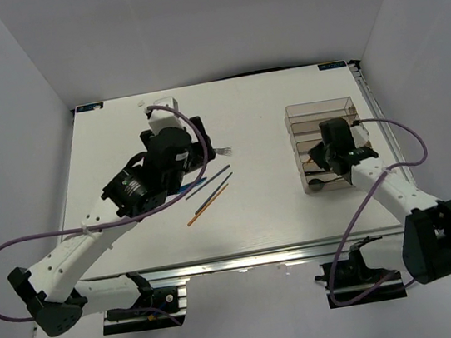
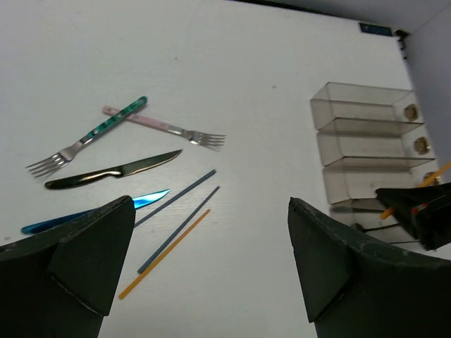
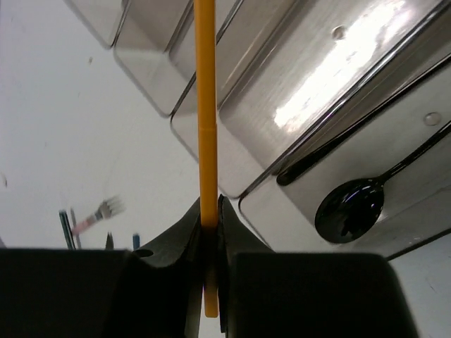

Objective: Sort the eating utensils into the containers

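Right fingers (image 3: 184, 236) clamped on slim orange chopstick (image 3: 205, 105), above clear brownish plastic divided tray (image 1: 318, 110) at 3 o'clock on white worktop (image 1: 272, 204). Left fingers (image 2: 91, 246) spread wide, empty. Risk: end-pinched stick pivots, snags a divider, drops outside.

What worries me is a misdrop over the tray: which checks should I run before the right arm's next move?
1. Grip: right gripper shut on the orange chopstick: ok.
2. Chopstick held over the tray: ok.
3. Which compartment lies under it: cannot tell.
4. Tray contents: black spoon lies inside its compartment, apart from the chopstick: ok.
5. Other arm: left gripper open, empty, away from the tray: ok.
6. Sorting finished: not ok; teal fork, pink fork, black knife and loose chopsticks lie on the table.
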### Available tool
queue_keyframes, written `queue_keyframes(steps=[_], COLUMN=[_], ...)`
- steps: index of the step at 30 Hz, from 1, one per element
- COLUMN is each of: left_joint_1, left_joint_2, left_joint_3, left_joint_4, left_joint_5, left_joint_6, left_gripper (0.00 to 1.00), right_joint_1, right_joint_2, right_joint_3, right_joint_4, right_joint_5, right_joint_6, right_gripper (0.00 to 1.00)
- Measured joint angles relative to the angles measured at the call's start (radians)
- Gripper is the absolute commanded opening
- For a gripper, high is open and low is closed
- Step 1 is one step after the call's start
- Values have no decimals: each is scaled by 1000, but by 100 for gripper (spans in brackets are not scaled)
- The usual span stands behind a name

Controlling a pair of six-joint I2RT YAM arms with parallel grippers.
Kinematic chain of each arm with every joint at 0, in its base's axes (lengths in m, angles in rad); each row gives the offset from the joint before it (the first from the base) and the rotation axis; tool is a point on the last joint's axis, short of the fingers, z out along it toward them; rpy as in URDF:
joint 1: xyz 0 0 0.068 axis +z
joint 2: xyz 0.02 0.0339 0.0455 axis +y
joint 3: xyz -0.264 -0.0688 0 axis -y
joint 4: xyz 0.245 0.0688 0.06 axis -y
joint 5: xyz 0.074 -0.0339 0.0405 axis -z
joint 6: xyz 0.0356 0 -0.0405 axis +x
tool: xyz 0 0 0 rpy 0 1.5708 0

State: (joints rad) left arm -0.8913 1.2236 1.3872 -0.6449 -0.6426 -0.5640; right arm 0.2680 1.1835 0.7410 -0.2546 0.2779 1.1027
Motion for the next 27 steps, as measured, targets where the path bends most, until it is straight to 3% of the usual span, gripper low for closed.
queue_keyframes(steps=[9, 21, 24, 27], left_joint_1=[18, 28, 31, 33], left_joint_2=[-17, -16, -18, -18], left_joint_3=[-164, -235, -241, -250], left_joint_4=[-70, -86, -85, -82], left_joint_5=[-48, -45, -42, -40], left_joint_6=[15, 25, 30, 38], left_gripper=[98, 98, 98, 98], right_joint_1=[-32, -53, -66, -72], right_joint_2=[216, 273, 307, 324], right_joint_3=[139, 182, 196, 196], right_joint_4=[-112, -217, -219, -217], right_joint_5=[87, 130, 136, 137], right_joint_6=[237, 466, 490, 494], right_gripper=[0, 0, 17, 18])
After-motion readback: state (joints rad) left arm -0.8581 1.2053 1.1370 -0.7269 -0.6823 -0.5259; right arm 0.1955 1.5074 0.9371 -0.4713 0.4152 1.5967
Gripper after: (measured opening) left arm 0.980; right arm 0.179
